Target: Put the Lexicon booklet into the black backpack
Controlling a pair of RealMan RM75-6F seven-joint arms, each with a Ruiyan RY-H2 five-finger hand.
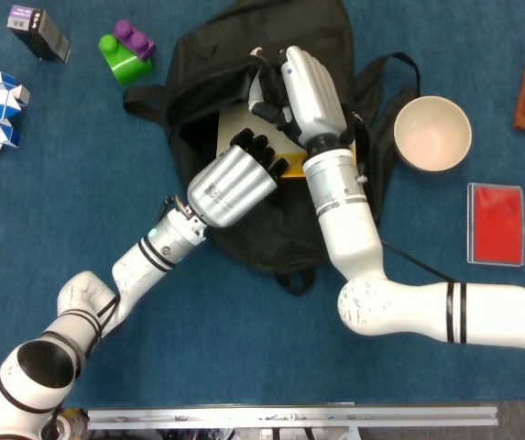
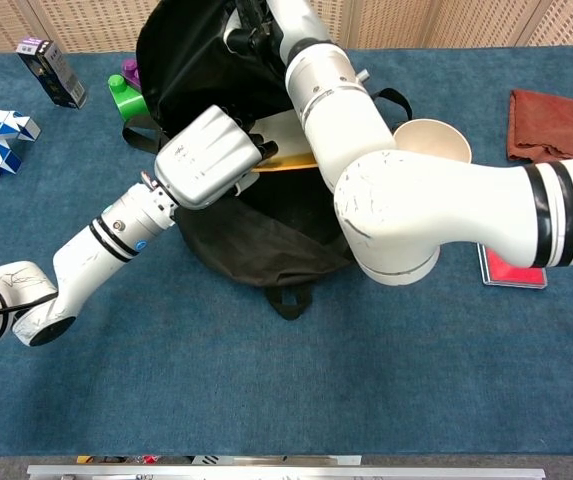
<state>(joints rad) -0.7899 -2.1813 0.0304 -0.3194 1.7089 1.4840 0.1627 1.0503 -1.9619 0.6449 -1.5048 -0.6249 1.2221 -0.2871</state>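
Both hands gripping booklet and backpack mouth; bowl, blocks well clear.

Head view straight down; chest view oblique, apparently nearer (backpack shared).

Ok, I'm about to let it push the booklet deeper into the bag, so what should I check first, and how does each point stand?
1. Black backpack mouth open: ok; the right hand grips its upper edge.
2. Lexicon booklet aimed into the opening: ok, partly inside.
3. Left hand holding the booklet: ok, fingers over its near edge.
4. Booklet's far end free inside: cannot tell, hidden.
5. Beige bowl clear of the arms: ok, beside the right forearm, apart.
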